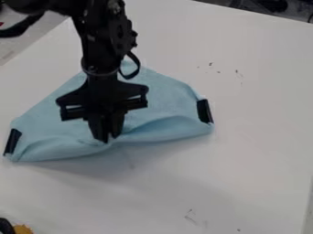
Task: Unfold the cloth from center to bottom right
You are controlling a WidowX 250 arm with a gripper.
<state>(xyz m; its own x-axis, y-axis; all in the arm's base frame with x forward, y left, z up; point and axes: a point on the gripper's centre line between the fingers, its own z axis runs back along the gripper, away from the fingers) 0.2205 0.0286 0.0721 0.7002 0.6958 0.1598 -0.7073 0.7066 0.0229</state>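
Observation:
My gripper [107,137] hangs over the middle of the light blue cloth [156,98], its tips at the cloth's front edge. The fingers are close together there, and the cloth bunches and creases around them. Folded over, the cloth lies on the white table in a roughly triangular shape, with a black patch at its left corner and another at its right corner. The arm hides part of the cloth's upper middle.
The white table [250,137] stretches to the right and in front of the cloth, with small dark marks on it. A black and yellow object [22,229] sits at the bottom left corner. Dark items lie beyond the table's far edge.

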